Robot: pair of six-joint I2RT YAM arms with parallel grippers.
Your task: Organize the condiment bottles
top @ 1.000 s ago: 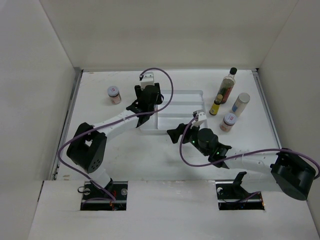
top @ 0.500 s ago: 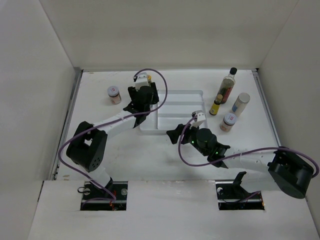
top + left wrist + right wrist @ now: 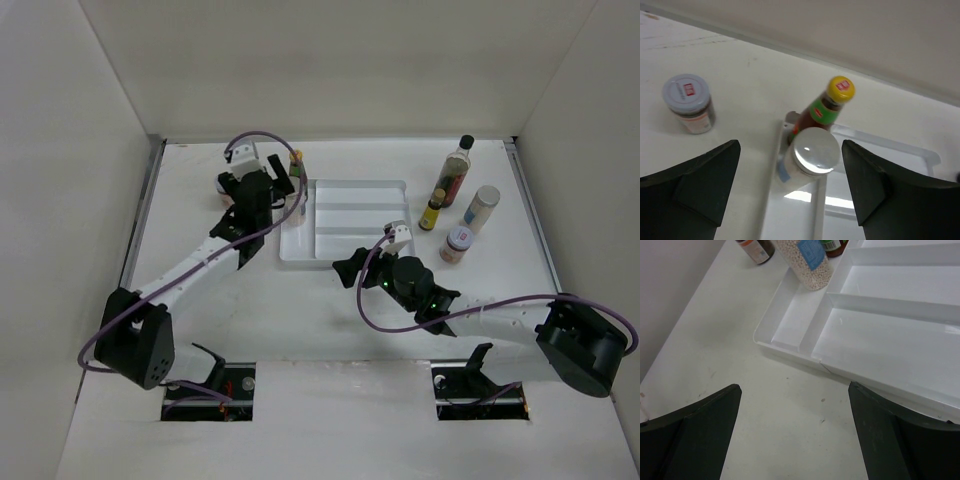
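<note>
- Our left gripper (image 3: 790,146) hangs with jaws spread, gripping nothing, over a pale-lidded jar (image 3: 810,157) standing in the tray's (image 3: 800,220) narrow left compartment.
- A yellow-capped bottle (image 3: 827,102) stands just behind it.
- Another jar (image 3: 688,102) stands on the table (image 3: 740,65), left of the tray.
- Our right gripper (image 3: 795,386), jaws spread and empty, hovers over the tray's near corner.
- A dark bottle (image 3: 455,170) and three smaller containers (image 3: 457,243) stand right of the tray.
</note>
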